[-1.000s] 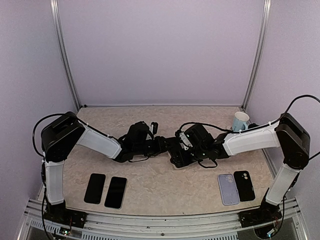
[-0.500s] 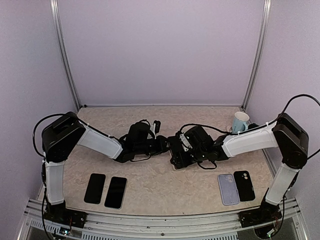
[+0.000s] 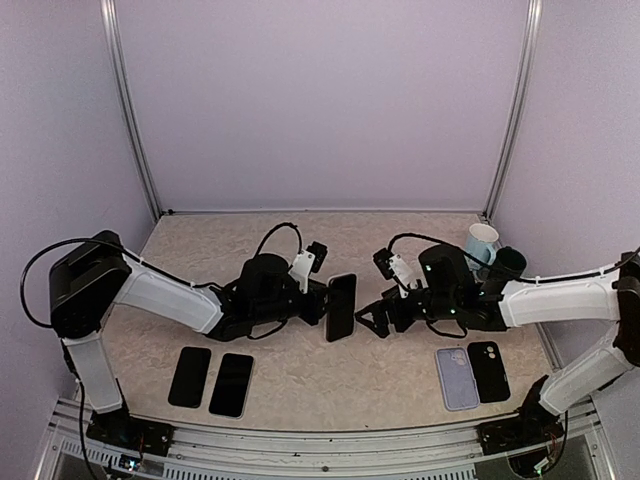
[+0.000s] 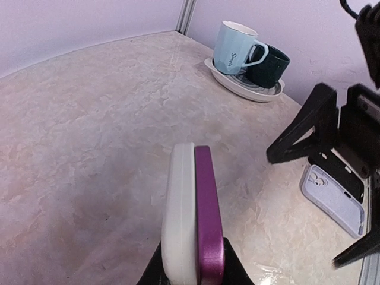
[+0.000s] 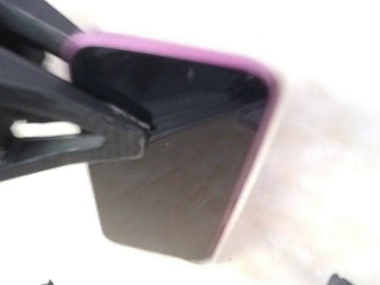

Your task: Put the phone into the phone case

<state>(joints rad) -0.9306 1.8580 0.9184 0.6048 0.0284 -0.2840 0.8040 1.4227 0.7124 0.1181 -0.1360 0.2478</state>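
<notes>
My left gripper [image 3: 325,305] is shut on a purple phone [image 3: 341,307] and holds it on edge above the table's middle. In the left wrist view the purple phone [image 4: 208,219] lies flush against a whitish case [image 4: 180,219], both pinched between my jaws [image 4: 193,267]. In the right wrist view the phone's dark screen [image 5: 178,178] shows left of the middle, with a left finger [image 5: 77,142] across it. My right gripper [image 3: 377,317] is open and empty just right of the phone; its black fingers [image 4: 306,124] show in the left wrist view.
Two black phones [image 3: 190,376] [image 3: 231,384] lie at the front left. A lavender case [image 3: 457,378] and a black case [image 3: 488,371] lie at the front right. A light blue mug [image 3: 481,241] and a dark mug [image 3: 510,262] stand on a plate [image 4: 237,84] at the back right.
Both grippers were together on the phone. My right gripper has let go and drawn back to the right. My left gripper now holds the phone alone, turned upright.
</notes>
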